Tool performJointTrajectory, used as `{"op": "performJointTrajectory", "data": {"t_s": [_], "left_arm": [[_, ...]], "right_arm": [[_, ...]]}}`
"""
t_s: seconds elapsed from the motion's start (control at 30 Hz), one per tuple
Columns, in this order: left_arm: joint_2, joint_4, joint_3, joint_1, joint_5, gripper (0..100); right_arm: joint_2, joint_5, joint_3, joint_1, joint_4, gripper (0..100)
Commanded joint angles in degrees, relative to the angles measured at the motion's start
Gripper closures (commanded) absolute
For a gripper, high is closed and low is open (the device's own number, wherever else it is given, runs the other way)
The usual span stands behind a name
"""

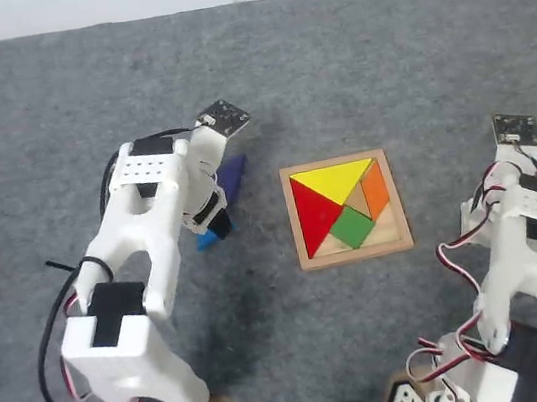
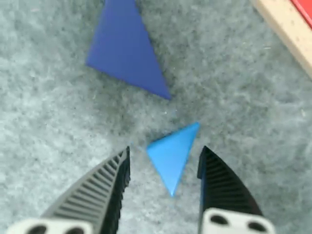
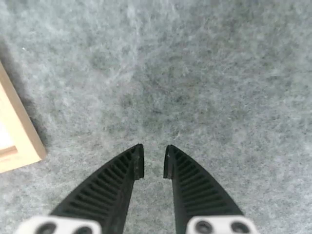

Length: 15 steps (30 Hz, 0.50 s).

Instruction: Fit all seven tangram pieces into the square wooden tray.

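Slip risk first. Left gripper [image 2: 165, 148] spread open, straddling small light blue triangle [image 2: 170, 156], not yet touching it. Lies flat on grey felt [image 2: 58, 122], left of wooden tray [image 2: 285, 29], near but apart. Likely to squirt out sideways or spin if pinched on slanted edges. Thin and flat too, so prone to slipping under fingertips unless pressed well down into felt. Dark blue triangle [image 2: 127, 53] also left of tray, just beside light blue one, not touching. Easy to nudge with a finger on descent.

Fit risk next. Inside tray: red [image 1: 313, 216], yellow [image 1: 335, 183], orange [image 1: 376, 190], green [image 1: 352, 228], plus what looks like a tan piece [image 1: 357, 206]. Bare wood along tray side nearest arm bases. Looks two pieces short, both blue. With wrong rotation at drop: corner hung on tray rim or perched on green piece. Possible shove of seated pieces too, if pushed in hard.

Right gripper [image 3: 152, 163] low over felt right of tray, fingers barely parted, holds nothing. Well apart from left arm, so clash unlikely for now.
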Motion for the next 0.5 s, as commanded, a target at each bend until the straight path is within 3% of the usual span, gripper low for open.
{"op": "performJointTrajectory", "data": {"t_s": [0.0,0.27,0.47], "left_arm": [[1.67,1.14,-2.33,0.62,-2.73,78],[12.31,3.34,-8.04,0.35,-3.43,78],[12.04,3.69,-8.22,0.62,-3.25,93]], "right_arm": [[-3.38,0.53,-0.79,-0.48,-0.84,91.2],[-3.38,0.53,-0.79,-0.48,-0.92,91.2],[-3.38,0.53,-0.79,-0.48,-0.92,91.2]]}}
